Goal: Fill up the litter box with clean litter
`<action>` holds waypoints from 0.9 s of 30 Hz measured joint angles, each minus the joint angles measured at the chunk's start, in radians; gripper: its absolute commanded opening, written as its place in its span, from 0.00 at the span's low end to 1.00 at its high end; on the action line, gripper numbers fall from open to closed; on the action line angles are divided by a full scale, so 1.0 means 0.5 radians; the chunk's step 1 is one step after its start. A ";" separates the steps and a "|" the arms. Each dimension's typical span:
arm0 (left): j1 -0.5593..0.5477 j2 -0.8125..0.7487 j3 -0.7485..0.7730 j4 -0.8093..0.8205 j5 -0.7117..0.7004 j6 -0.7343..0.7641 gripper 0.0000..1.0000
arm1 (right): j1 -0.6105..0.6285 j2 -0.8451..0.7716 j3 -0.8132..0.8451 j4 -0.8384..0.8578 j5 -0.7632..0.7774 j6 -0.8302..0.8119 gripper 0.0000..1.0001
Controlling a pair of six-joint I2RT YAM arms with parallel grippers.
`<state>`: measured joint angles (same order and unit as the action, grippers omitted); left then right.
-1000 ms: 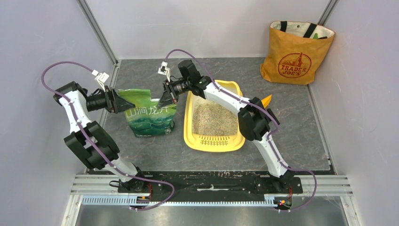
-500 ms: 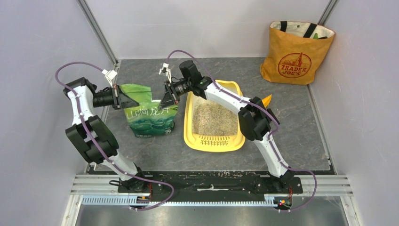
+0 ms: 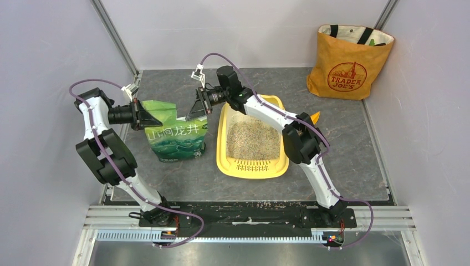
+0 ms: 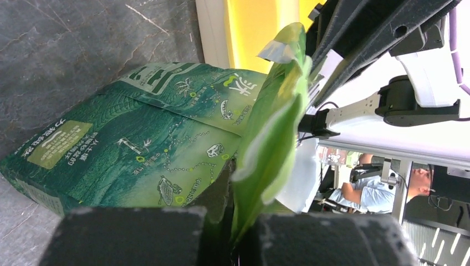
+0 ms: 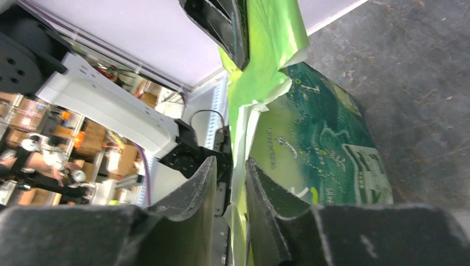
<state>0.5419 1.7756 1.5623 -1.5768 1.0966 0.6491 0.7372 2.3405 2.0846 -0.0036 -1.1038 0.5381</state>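
We judge ourselves not yet pouring: left gripper pinched shut on a top corner of the green litter bag, right gripper slightly spread around the opposite top edge; next we must clamp and tip the bag over the litter box at its 3 o'clock, where clean litter lies.

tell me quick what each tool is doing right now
left tool: closed on the top edge of the green litter bag
right tool: open, bag's top edge between its fingers

The top camera looks down from behind over the whole worktop; both wrist cameras sit close, facing the green bag from opposite sides.
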 measured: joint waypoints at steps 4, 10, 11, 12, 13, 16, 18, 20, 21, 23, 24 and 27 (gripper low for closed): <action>0.002 -0.014 0.000 0.011 -0.056 -0.057 0.33 | 0.007 0.004 0.000 0.076 0.000 0.137 0.00; 0.004 -0.169 0.001 0.167 -0.227 -0.112 0.83 | 0.008 0.009 0.014 -0.146 0.042 0.012 0.00; 0.004 -0.223 0.001 0.220 -0.266 -0.121 0.85 | 0.010 0.009 0.014 -0.191 0.050 -0.024 0.00; 0.004 -0.289 0.002 0.285 -0.311 -0.127 0.86 | 0.011 0.009 0.014 -0.230 0.056 -0.051 0.00; 0.004 -0.345 0.005 0.328 -0.336 -0.129 0.86 | 0.012 0.009 0.014 -0.266 0.058 -0.074 0.00; 0.004 -0.531 0.043 0.452 -0.449 -0.101 0.87 | 0.018 0.009 0.027 -0.359 0.074 -0.134 0.00; 0.004 -0.617 0.121 0.487 -0.504 -0.022 0.87 | 0.024 0.018 0.065 -0.415 0.088 -0.168 0.00; 0.004 -0.680 0.203 0.487 -0.520 0.118 0.87 | 0.027 0.034 0.115 -0.465 0.101 -0.193 0.00; 0.004 -0.704 0.236 0.473 -0.521 0.208 0.87 | 0.027 0.046 0.147 -0.504 0.110 -0.208 0.00; 0.003 -0.731 0.295 0.375 -0.509 0.464 0.86 | 0.027 0.062 0.185 -0.537 0.121 -0.227 0.00; -0.014 -0.745 0.314 0.313 -0.507 0.623 0.86 | 0.026 0.065 0.194 -0.552 0.128 -0.236 0.00; -0.176 -0.846 0.207 0.214 -0.608 1.014 0.88 | 0.027 0.068 0.204 -0.607 0.133 -0.260 0.00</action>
<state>0.4538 1.3525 1.6657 -1.4700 0.7925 1.1561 0.7506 2.3745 2.1864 -0.3069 -1.0374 0.4080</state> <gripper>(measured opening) 0.867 0.006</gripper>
